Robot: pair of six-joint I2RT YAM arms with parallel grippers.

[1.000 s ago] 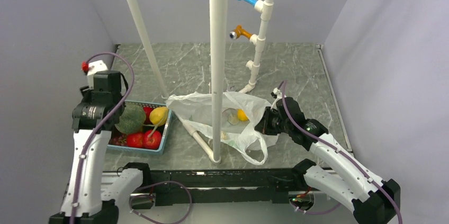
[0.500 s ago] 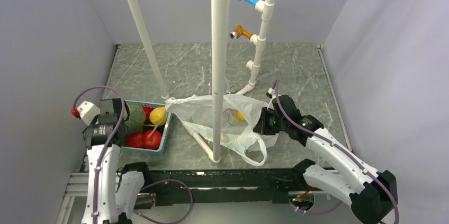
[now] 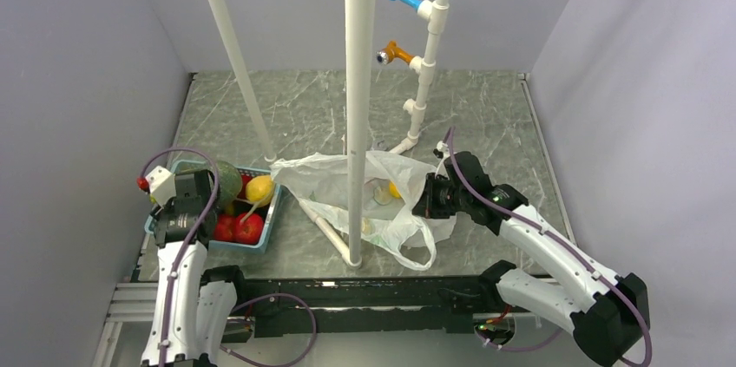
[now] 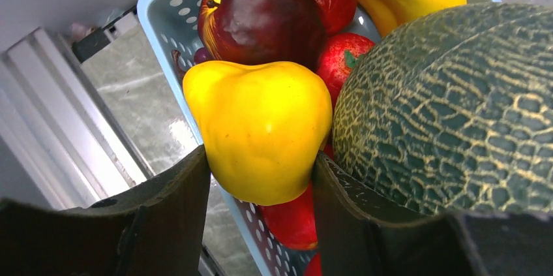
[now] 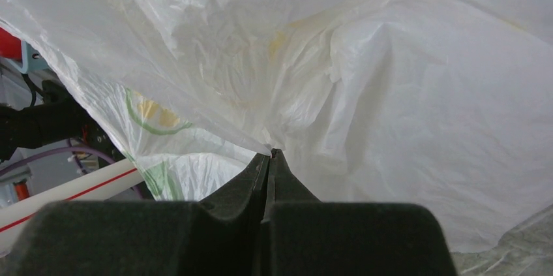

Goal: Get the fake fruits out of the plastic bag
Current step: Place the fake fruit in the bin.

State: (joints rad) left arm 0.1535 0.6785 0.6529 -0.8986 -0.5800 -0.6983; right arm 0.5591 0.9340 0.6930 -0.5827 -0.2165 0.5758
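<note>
The plastic bag (image 3: 330,180) lies crumpled in the middle of the table, around the white pole. A small yellow fruit (image 3: 395,189) shows through its right side. My right gripper (image 3: 427,202) is shut on a fold of the bag (image 5: 404,93), its jaws (image 5: 270,153) pinched together on the film. My left gripper (image 4: 261,165) is shut on a yellow fruit (image 4: 261,119) and holds it low over the left end of the light-blue basket (image 3: 265,232). In the top view the arm hides that fruit.
The basket (image 4: 160,8) holds a green netted melon (image 4: 456,106), a dark red apple (image 4: 261,15), red fruits (image 3: 247,228) and another yellow fruit (image 3: 259,189). White poles (image 3: 358,107) and a pipe rack with taps (image 3: 425,63) stand on the table.
My left arm has dropped from high above the basket to low at its left end. My right gripper has stayed in place with the bag still in it.
</note>
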